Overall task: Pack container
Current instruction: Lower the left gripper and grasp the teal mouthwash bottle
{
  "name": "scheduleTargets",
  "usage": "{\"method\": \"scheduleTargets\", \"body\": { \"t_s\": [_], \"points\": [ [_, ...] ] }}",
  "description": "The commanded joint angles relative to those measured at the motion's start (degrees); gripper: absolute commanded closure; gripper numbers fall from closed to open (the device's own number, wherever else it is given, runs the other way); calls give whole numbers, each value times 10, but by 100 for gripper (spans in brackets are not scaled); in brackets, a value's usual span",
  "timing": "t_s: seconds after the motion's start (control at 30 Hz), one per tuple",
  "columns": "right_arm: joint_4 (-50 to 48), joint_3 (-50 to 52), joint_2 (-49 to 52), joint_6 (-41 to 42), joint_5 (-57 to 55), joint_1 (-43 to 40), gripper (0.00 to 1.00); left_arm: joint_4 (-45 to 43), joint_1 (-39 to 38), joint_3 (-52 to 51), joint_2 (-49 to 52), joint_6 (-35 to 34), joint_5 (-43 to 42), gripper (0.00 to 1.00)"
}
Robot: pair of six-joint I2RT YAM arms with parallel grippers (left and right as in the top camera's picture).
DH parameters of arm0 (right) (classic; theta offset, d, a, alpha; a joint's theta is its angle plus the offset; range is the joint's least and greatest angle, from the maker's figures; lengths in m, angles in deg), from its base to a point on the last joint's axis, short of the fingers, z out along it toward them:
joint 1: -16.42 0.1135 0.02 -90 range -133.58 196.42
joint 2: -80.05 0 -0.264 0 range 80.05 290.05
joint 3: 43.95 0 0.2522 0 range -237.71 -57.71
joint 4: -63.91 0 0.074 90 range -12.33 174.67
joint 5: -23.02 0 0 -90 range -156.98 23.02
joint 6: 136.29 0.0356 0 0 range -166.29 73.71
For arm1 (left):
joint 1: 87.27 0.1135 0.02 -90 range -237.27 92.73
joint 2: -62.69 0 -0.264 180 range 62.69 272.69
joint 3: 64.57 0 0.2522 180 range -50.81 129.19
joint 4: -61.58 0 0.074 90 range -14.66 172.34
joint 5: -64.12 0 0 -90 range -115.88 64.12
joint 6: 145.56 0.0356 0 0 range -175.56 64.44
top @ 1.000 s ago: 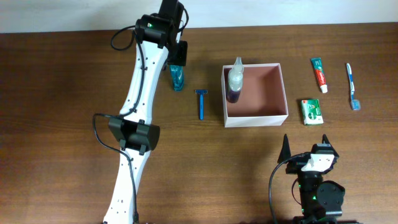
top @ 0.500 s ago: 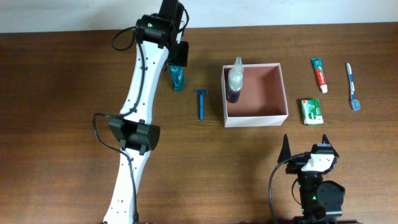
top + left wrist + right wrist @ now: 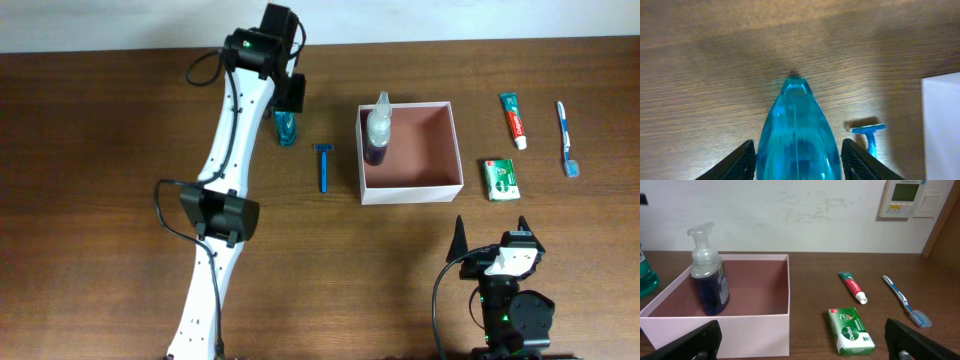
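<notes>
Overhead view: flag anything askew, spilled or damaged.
Nothing stands out. The pump bottle stands upright in the container; razor, toothpaste, toothbrush and soap box lie flat on the table, apart, no spill showing. The blue bottle sits between the left fingers.

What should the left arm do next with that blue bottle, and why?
Probably firm up the left gripper on the blue bottle and lift it straight up: its fingers flank both sides, it rests on the table, and the container has room.
</notes>
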Motion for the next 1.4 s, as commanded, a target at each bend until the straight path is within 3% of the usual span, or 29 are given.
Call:
{"method": "scheduleTargets", "body": {
  "t_s": [0.0, 1.1, 1.2, 1.37],
  "points": [
    [3, 3, -4, 0, -11, 5, 1, -4, 0, -3, 11, 5, -2, 44],
    [3, 3, -4, 0, -11, 5, 1, -15, 0, 12, 10, 5, 13, 44],
    [3, 3, -4, 0, -11, 5, 1, -14, 0, 12, 10, 5, 13, 56],
    [3, 3, -4, 0, -11, 5, 1, -15, 0, 12, 10, 5, 13, 56]
  ]
}}
